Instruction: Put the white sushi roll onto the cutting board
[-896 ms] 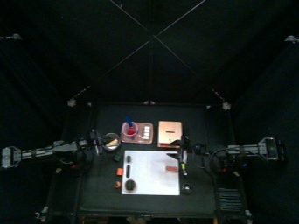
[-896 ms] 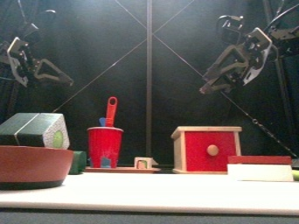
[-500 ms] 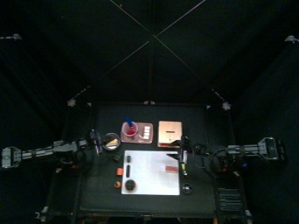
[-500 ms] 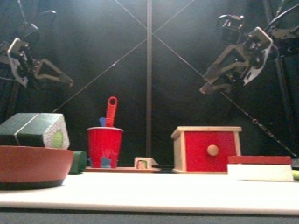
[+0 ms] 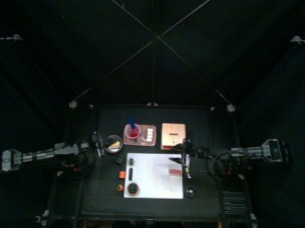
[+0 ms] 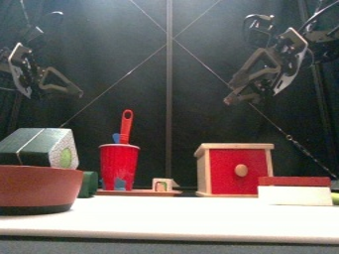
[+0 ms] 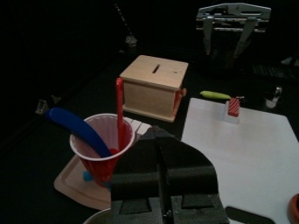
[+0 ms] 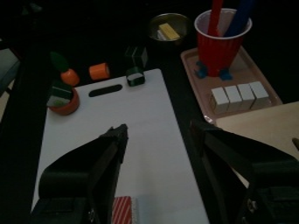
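The white sushi roll (image 8: 237,94) lies as a row of white pieces on the small pink tray (image 8: 239,77), beside the red cup (image 8: 219,37). The cutting board (image 8: 114,127) is the large white board directly below my right gripper (image 8: 158,131), whose jaws stand wide open with nothing between them. In the front view the right gripper (image 6: 252,84) hangs high above the table. My left gripper (image 7: 167,144) is shut and empty, hovering near the red cup (image 7: 100,142) at the table's left side. From above, the board (image 5: 155,181) fills the table's front middle.
A wooden slotted box (image 7: 156,86) stands behind the board. Along the board's left edge lie small food pieces: two orange ones and some dark green ones. A red-striped piece (image 8: 121,207) lies on the board. A metal bowl (image 8: 172,27) sits at the far left.
The right gripper has shifted slightly toward the table's middle over the board. The left arm has not moved.
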Robot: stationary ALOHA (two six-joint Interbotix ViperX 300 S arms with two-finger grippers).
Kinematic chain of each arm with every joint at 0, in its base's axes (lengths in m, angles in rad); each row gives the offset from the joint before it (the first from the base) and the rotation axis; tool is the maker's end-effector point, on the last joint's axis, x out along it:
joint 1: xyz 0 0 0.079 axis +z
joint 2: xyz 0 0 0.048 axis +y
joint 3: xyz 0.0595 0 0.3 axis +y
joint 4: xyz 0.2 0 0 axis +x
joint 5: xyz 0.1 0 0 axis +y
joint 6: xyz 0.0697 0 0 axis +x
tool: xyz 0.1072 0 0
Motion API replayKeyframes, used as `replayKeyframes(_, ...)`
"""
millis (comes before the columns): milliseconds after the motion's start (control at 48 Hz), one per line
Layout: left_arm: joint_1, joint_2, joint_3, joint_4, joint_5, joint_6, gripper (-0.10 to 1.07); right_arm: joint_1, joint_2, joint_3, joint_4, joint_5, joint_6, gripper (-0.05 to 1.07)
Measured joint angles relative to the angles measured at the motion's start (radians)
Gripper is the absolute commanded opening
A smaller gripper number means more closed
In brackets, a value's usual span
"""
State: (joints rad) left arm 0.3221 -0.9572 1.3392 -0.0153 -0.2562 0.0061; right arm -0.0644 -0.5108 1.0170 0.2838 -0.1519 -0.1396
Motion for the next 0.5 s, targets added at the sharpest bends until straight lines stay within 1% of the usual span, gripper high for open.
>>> replayKeyframes(146, 0.002, 0.000, -0.002, 0.000, 0.002, 0.000, 0.00, 0.003, 0.069, -0.071, 0.017, 0.015, 0.000, 0.91)
replayKeyframes(250, 0.002, 0.000, -0.005, 0.002, 0.000, 0.000, 0.00, 0.000, 0.097, -0.115, 0.051, 0.051, 0.003, 0.91)
replayKeyframes(312, 0.002, 0.000, -0.005, 0.002, 0.000, 0.000, 0.00, -0.014, 0.107, -0.153, 0.114, 0.075, 0.005, 0.91)
replayKeyframes(417, 0.000, 0.000, -0.005, 0.003, 0.000, 0.000, 0.00, -0.044, 0.130, -0.225, 0.259, 0.120, -0.003, 0.91)
replayKeyframes(500, 0.002, 0.000, -0.006, 0.006, 0.000, 0.000, 0.00, -0.083, 0.158, -0.299, 0.351, 0.186, 0.003, 0.91)
